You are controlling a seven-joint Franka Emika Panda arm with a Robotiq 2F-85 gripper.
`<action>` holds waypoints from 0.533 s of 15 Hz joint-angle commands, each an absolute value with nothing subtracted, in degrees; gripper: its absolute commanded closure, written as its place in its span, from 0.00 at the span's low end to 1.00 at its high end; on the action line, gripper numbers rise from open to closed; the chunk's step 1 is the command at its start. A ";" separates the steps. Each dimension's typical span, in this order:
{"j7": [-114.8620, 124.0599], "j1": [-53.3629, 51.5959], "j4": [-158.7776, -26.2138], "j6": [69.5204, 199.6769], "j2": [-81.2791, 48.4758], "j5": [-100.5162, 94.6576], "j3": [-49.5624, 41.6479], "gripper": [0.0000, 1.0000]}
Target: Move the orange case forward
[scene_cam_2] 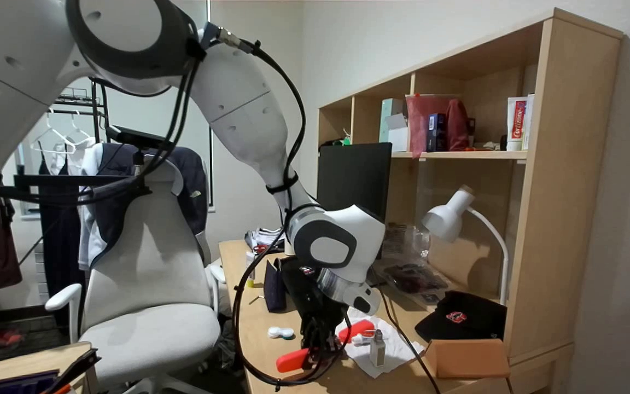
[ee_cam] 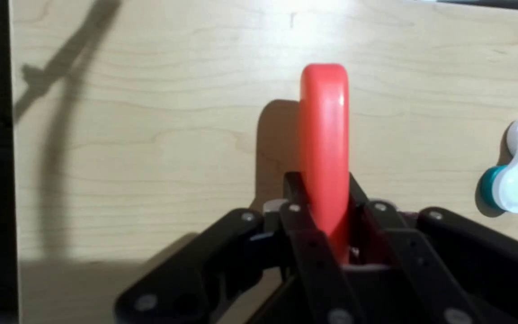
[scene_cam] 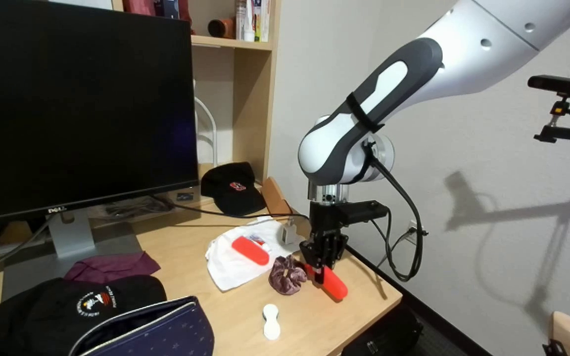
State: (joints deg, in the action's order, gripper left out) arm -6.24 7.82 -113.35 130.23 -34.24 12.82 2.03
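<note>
Pincer (ee_cam: pixel 325 186) grips the orange case (ee_cam: pixel 325 128) by both flanks, parted only by its thickness; in an exterior view, the scrunchie (scene_cam: pixel 287 286) lies just beside the case, towards nine o'clock.

On the pale wooden desk (scene_cam: pixel 309 316) I view remotely lie a white cloth (scene_cam: pixel 231 273), mauve scrunchie (scene_cam: pixel 283 284), contact lens case (scene_cam: pixel 271 321) and star-patterned pouch (scene_cam: pixel 159 330).

Wooden shelving (scene_cam_2: pixel 566 191) (pale wall (scene_cam_2: pixel 402 33) behind)
</note>
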 commanded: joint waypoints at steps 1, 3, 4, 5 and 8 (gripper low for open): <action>-10.66 9.30 -115.10 128.05 -32.67 13.39 2.60 0.88; -11.20 9.37 -114.88 126.57 -32.84 13.14 2.27 0.88; -11.21 9.33 -114.87 125.96 -32.85 13.09 2.07 0.88; -11.61 9.48 -114.91 125.74 -32.82 13.23 2.09 0.88; -12.17 10.05 -115.04 125.71 -33.01 13.78 2.04 0.88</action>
State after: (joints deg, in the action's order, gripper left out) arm -9.72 8.89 -113.65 126.36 -34.24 12.81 1.81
